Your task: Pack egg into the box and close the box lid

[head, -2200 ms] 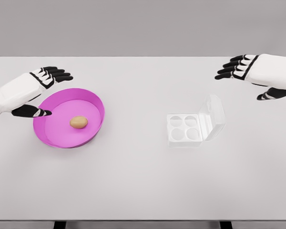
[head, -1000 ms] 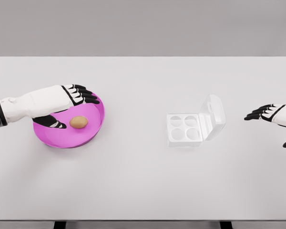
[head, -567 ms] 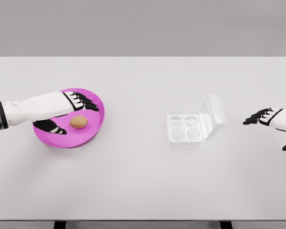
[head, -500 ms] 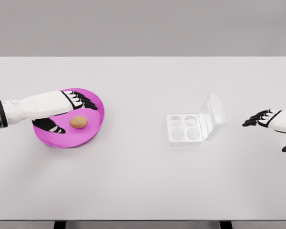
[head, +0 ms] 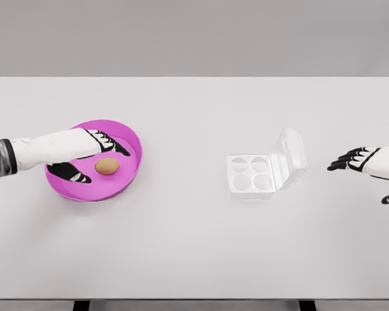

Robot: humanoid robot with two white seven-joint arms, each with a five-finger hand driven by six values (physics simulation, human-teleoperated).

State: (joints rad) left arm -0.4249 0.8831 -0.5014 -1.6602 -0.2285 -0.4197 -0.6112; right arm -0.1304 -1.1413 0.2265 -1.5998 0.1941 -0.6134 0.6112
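The left hand (head: pixel 94 150), white with black-tipped fingers, reaches in from the left edge and hangs inside the round magenta plastic bowl (head: pixel 131 170), its fingers (head: pixel 113 144) stretched out above the far side of the small brown oval egg (head: pixel 107 166) and its thumb (head: pixel 72 172) lying apart on the near side, just left of the egg. The hand is spread wide around the egg and grips nothing; whether a fingertip touches the shell cannot be told. The egg lies on the floor of the bowl, a little right of its middle, and the bowl stands on the left part of the wide white table (head: pixel 194 246). Well to the right, past the table's middle, sits the clear plastic four-cup egg box (head: pixel 251 175) with all four round cups bare; its hinged lid (head: pixel 292 157) stands raised and tilted back on the box's right side, so the box is open. Further right, near the picture's right edge, the right hand (head: pixel 369 165) hovers over the table, apart from the box, with its dark fingers loosely fanned toward the lid and its thumb showing lower at the edge; it too holds nothing. The egg and the box are well apart.
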